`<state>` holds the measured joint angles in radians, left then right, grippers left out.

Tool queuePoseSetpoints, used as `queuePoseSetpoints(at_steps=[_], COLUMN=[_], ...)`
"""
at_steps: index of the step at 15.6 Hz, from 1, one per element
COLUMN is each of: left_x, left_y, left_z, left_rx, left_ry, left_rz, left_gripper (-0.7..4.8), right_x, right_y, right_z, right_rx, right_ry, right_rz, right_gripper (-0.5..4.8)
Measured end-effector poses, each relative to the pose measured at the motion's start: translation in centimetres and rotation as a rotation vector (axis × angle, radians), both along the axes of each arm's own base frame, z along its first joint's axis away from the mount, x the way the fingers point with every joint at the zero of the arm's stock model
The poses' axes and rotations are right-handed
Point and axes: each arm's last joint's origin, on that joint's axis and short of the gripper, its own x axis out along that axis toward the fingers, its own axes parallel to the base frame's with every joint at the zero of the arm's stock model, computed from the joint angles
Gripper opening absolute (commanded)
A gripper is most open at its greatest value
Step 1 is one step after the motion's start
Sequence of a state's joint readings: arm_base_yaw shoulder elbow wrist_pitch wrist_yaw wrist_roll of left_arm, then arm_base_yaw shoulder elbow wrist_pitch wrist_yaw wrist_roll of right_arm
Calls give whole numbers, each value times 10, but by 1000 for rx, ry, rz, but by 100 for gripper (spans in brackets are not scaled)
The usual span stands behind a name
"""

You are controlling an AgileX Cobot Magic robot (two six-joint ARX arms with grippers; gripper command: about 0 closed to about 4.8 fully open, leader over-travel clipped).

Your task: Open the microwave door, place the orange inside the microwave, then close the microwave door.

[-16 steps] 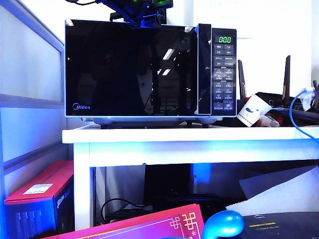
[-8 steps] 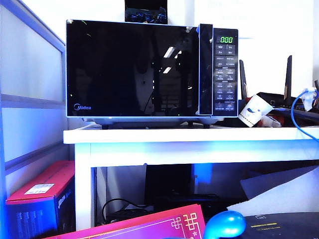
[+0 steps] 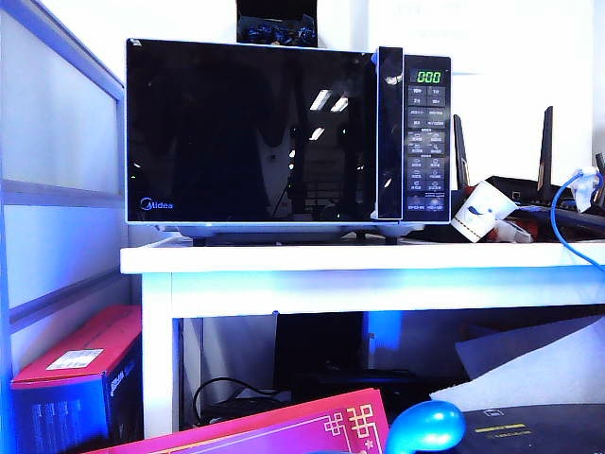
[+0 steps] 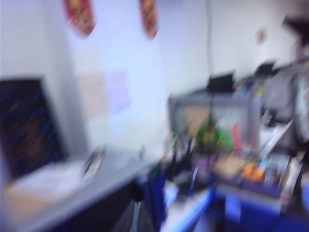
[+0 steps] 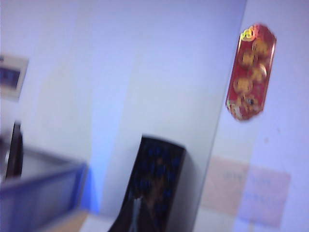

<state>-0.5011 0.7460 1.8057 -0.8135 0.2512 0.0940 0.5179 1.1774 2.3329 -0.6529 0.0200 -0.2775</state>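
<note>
we find the microwave (image 3: 288, 132) on the white table (image 3: 359, 257), with the microwave door (image 3: 250, 130) flush and closed. the tall black handle strip (image 3: 389, 132) stands at the door's right edge, just beside the grey keypad (image 3: 426, 142). the orange shows in no view, so we cannot place it.

neither gripper shows in any view. the right gripper reads as pressed together. the left gripper is closed too. the left wrist view is heavily blurred and shows only room clutter, possibly a desk edge. the right wrist view shows a wall and a red ornament (image 5: 251, 72).

we judge the step in hand to be opening the door. to do it well, we would:
- spread a gripper before reaching the handle strip.
- pull along the door's arc, hinge at the left.
- stay clear of the tipped paper cup (image 3: 480, 210) near the keypad side.
</note>
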Motion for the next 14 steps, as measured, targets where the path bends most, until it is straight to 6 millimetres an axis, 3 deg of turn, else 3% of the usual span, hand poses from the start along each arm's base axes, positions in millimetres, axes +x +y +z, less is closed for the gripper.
queuePoseSetpoints(at_steps=[2, 4, 8, 10, 13, 14], left_x=[-74, -123, -142, -119, -54, -40], left_y=[42, 71, 73, 59, 19, 14], left_z=[-37, -66, -121, -141, -181, -188], left_rx=[10, -30, 45, 62, 31, 21], left_ry=[2, -38, 90, 129, 171, 170], left_rz=[63, 125, 185, 167, 125, 131], left_gripper=[-4, -4, -4, -4, -4, -4], right_x=[-34, -57, -39, -37, -17, -12], right_y=[-17, -30, -18, -16, -5, -2], right_z=[-13, -31, -90, -126, -201, -213], right_rx=[-75, -119, -220, -167, -131, -126], right_ry=[45, 114, 301, 265, 251, 246], right_rz=[47, 61, 104, 153, 162, 160], right_gripper=[-4, -4, -4, -4, -4, -4])
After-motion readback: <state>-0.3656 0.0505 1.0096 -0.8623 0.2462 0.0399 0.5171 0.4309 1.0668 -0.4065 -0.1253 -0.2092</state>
